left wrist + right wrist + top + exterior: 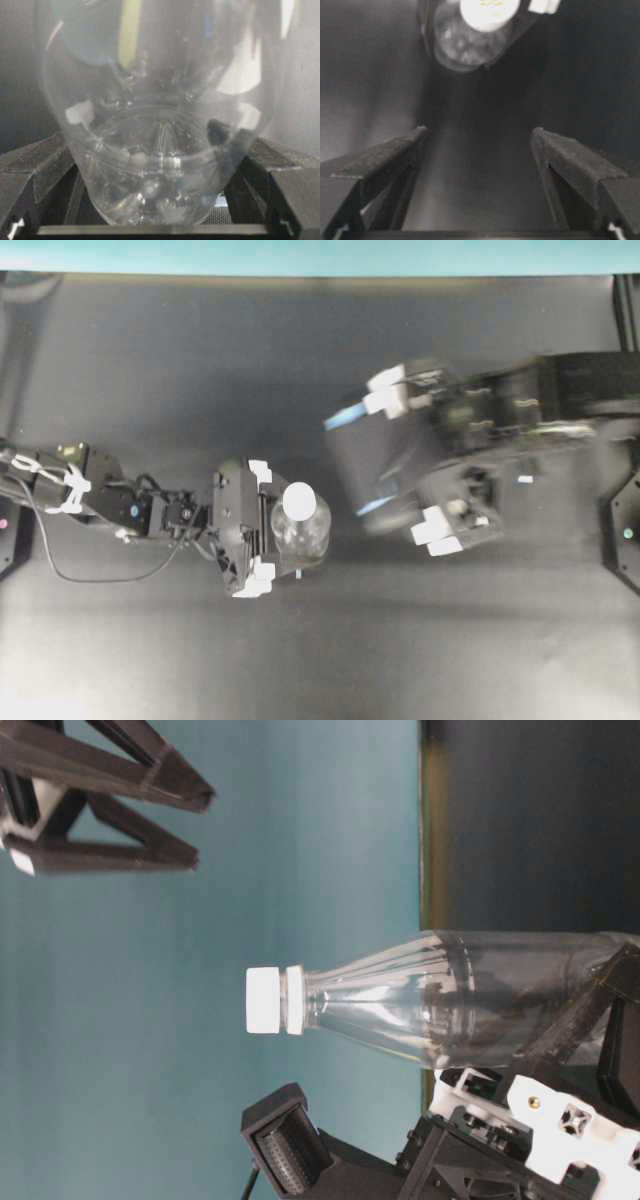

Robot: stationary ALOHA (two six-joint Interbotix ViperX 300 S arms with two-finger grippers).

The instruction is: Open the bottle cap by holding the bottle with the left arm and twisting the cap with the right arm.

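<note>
The bottle stands upright on the dark counter, a little left of centre in the overhead view. Its clear round body is empty as far as can be seen, and the bottle cap, white and round, sits on the neck above a white collar ring. In the table-level view, which is turned on its side, the bottle cap shows in profile against a teal backdrop.

The left arm reaches in from the left edge, draped with loose black cables and white ties. Its left gripper has the jaws spread wide to either side of the bottle's lower body, grasping the bottle; the left wrist view shows the transparent bottle filling the space between the two black fingers, its walls right at the pads.

The right arm comes in from the right, blurred in the overhead view. Its right gripper is apart from the bottle, to the right of it, with the jaws released and wide and nothing between them. From the right wrist view, the bottle cap lies ahead, beyond the fingertips, with bare counter between.
</note>
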